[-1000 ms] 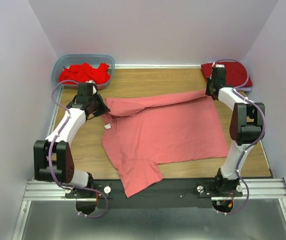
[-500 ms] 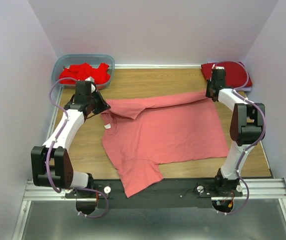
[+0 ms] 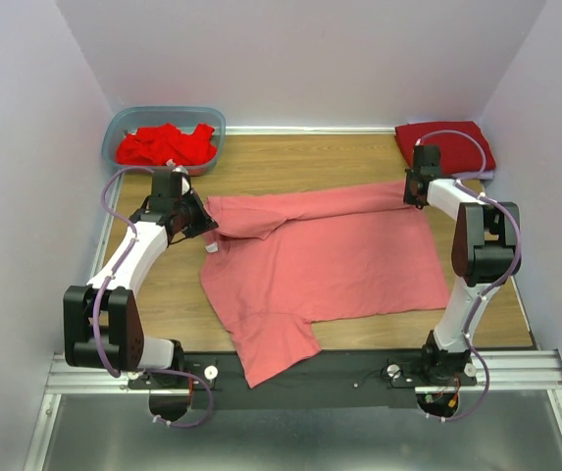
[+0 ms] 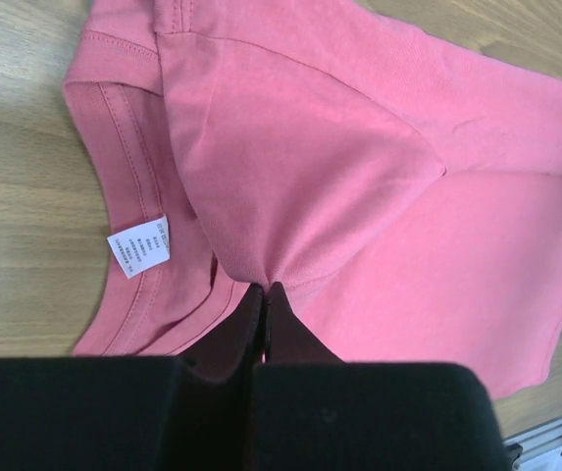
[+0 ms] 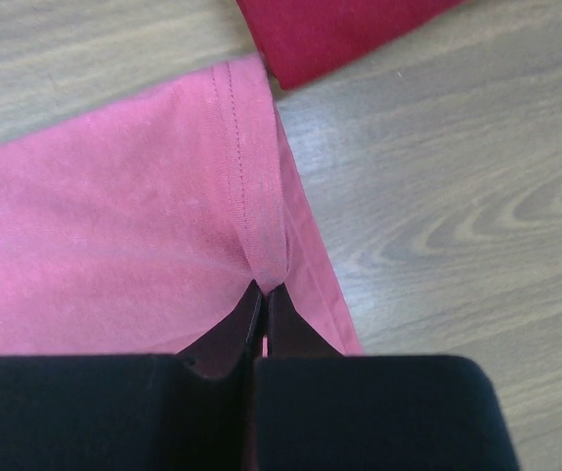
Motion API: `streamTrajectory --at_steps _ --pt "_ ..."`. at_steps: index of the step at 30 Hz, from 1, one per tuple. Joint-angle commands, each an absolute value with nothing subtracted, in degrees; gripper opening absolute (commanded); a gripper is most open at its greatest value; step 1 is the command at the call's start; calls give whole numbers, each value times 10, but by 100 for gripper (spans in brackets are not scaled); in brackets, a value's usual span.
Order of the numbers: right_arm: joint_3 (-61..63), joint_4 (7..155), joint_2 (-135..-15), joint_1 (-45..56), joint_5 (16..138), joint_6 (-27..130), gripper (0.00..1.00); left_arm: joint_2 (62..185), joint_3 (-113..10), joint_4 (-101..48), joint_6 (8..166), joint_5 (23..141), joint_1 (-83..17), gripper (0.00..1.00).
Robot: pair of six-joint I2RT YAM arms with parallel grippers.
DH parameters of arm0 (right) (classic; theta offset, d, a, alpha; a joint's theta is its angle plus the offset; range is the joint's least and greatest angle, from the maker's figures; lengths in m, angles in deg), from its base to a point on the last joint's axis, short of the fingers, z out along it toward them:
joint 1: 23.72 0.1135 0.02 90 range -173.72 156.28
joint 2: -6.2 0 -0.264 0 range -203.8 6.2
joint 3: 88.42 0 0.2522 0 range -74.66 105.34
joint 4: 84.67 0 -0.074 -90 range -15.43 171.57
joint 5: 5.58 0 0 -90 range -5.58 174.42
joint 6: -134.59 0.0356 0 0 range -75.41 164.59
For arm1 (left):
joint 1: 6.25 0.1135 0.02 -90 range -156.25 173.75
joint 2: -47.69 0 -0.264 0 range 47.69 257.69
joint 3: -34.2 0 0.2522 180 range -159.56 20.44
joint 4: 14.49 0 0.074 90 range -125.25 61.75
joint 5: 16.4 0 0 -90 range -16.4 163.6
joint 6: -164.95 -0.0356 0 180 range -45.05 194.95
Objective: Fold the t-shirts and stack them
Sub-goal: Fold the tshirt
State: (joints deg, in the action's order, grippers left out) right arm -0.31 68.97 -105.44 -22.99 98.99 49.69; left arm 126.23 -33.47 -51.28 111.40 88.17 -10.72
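While both jaws stand clamped on the soft salmon-pink cotton t-shirt (image 3: 330, 260), which lies spread across the wooden tabletop (image 3: 290, 162), the left pair pinching the folded-over cloth beside the collar and the right pair the hem corner, we should move both ends together, low and level, so the fold line comes straight.

**Wooden bench (image 3: 359, 162), viewed from above.** A salmon-pink t-shirt (image 3: 330, 265) lies spread across the middle, its far edge doubled over in a narrow fold and one sleeve overhanging the near edge. A translucent blue-grey tub (image 3: 114, 132) stands in the far left corner (red t-shirts (image 3: 168, 145) heaped inside). A folded crimson t-shirt (image 3: 447, 140) lies in the far right corner, just beside the spread shirt's far right corner. Bare wood separates the tub from the spread shirt.
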Motion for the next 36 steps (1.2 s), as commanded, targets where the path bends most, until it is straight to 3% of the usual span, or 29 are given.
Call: streamTrajectory --at_steps 1,10,18,21,25,28,32,36 --pt "14 656 -1057 -235 1029 505 5 1260 -332 -509 1104 896 -105 0" --pt "33 639 -1067 -235 1033 507 11 1249 -333 -516 1098 895 -105 0" --pt "40 604 -1031 -235 1018 532 54 1264 -325 -501 1095 909 -106 0" --pt "39 577 -1009 -228 1038 545 60 1275 -326 -495 1093 914 -110 0" --pt "30 550 -990 -224 1032 551 61 1290 -333 -492 1089 914 -120 0" --pt "16 552 -962 -199 945 550 61 1295 -338 -486 1089 915 -122 0" --pt "-11 610 -933 -103 777 524 61 1318 -355 -479 1084 907 -123 0" --pt "-28 681 -940 10 743 493 61 1356 -390 -479 1071 891 -123 0"
